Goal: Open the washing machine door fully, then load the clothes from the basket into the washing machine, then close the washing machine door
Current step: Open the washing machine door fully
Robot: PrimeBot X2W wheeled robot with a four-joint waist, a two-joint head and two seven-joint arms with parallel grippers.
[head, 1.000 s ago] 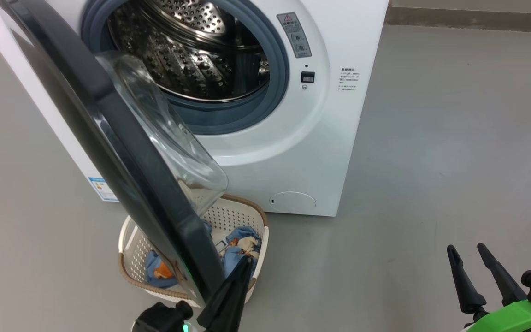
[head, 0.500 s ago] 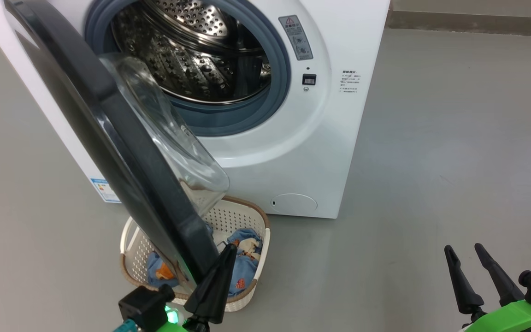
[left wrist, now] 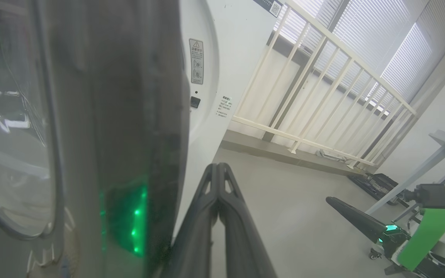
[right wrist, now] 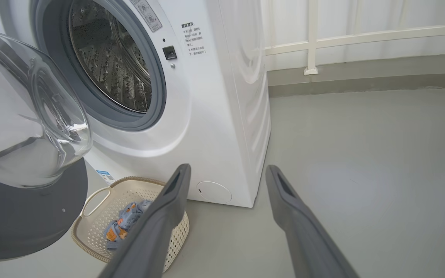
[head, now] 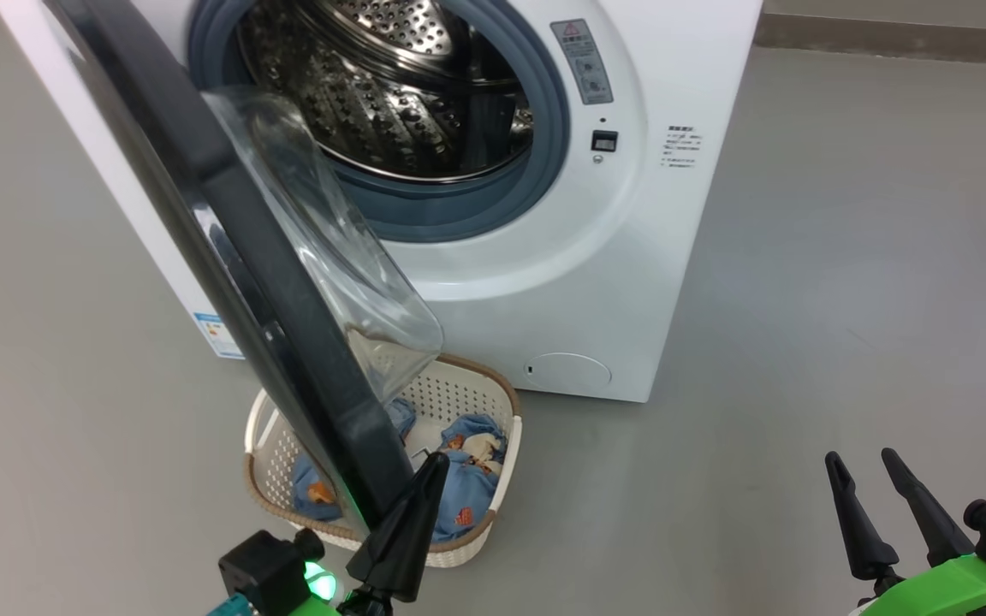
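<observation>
movement is slight: the left gripper (head: 435,469), fingers pressed together on nothing, has shifted slightly beside the washing machine door (head: 288,342), still partway open over the basket (head: 459,393); more pushing needed.

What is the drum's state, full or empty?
Empty, as far as visible: bare steel drum wall shows; the clothes lie in the basket.

Head view downward, wrist views low, all sharing washing machine (head: 579,282)
</observation>
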